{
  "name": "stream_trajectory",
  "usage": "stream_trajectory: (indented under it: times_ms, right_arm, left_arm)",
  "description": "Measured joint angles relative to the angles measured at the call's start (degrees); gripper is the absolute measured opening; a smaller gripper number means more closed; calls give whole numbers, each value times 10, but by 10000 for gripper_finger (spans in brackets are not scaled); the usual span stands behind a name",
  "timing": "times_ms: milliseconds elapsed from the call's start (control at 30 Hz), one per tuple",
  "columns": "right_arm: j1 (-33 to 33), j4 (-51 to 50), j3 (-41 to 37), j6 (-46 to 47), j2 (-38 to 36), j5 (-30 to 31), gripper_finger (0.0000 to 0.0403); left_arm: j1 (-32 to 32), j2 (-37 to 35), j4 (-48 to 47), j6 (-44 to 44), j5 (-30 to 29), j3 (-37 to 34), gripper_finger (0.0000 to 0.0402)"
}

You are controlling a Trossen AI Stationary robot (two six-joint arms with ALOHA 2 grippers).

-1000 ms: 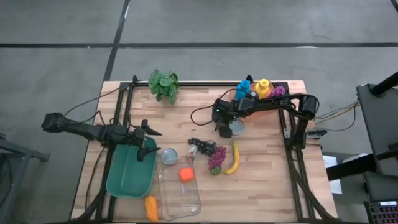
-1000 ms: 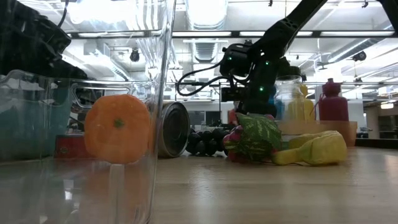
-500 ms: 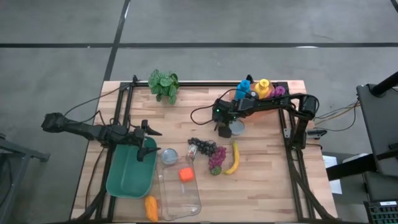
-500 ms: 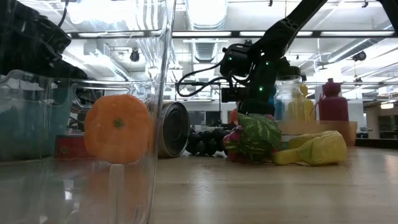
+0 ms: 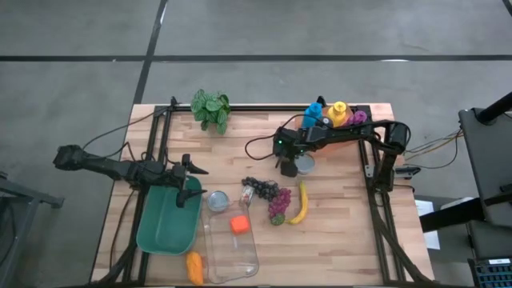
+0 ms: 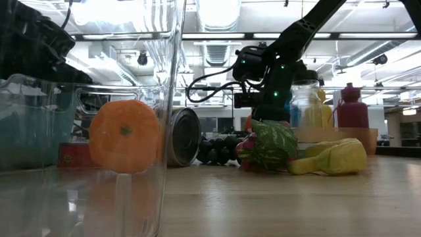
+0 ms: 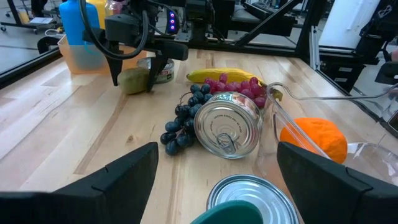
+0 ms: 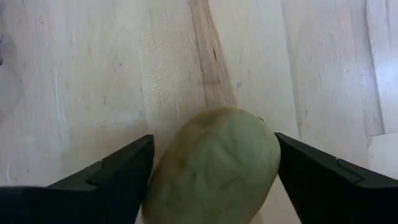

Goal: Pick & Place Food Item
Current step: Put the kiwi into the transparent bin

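Note:
The food item at hand is a green-brown oval fruit (image 8: 214, 165), lying on its side on the wooden table next to a small tin (image 5: 306, 164). My right gripper (image 8: 213, 140) points down over it, open, with one finger on each side of the fruit (image 7: 134, 79). From farther off, the left wrist view shows that gripper (image 7: 134, 84). In the high view it (image 5: 286, 168) covers most of the fruit. My left gripper (image 5: 190, 182) waits open above the green bin (image 5: 164, 228). My right gripper comes at the green fruit from above, its fingers (image 8: 112, 177) standing beside the fruit's two flanks. The fruit nearly fills the gap and rests on the table. Whether the pads touch it, I cannot tell.
Dark grapes (image 5: 260, 188), red grapes (image 5: 279, 204), a banana (image 5: 301, 204) and two tins (image 5: 218, 200) lie mid-table. A clear container (image 5: 232, 248) holds an orange piece (image 5: 238, 226); an orange item (image 5: 194, 268) lies beside it. A plant (image 5: 210, 108) and bottles (image 5: 336, 114) stand at the far edge.

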Motion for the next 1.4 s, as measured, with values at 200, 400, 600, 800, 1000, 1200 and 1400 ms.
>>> stream_trajectory:
  times_ms: [200, 400, 600, 800, 1000, 1200, 1400]
  right_arm:
    - [0, 2, 0, 0, 0, -1, 248]
    - [0, 2, 0, 0, 0, -1, 233]
    - [0, 2, 0, 0, 0, -1, 230]
    - [1, 3, 0, -4, 0, -1, 229]
    - [4, 9, 12, -4, 0, -1, 229]
    - [16, 13, 43, -18, 0, -2, 228]
    - [39, 19, 73, -24, -5, -13, 228]
  left_arm:
    - [0, 0, 0, 0, 0, 0, 336]
    - [0, 0, 0, 0, 0, 0, 336]
    - [0, 0, 0, 0, 0, 0, 336]
    - [0, 0, 0, 0, 0, 0, 336]
    - [0, 0, 0, 0, 0, 0, 336]
    - [0, 0, 0, 0, 0, 0, 336]
    - [0, 0, 0, 0, 0, 0, 336]
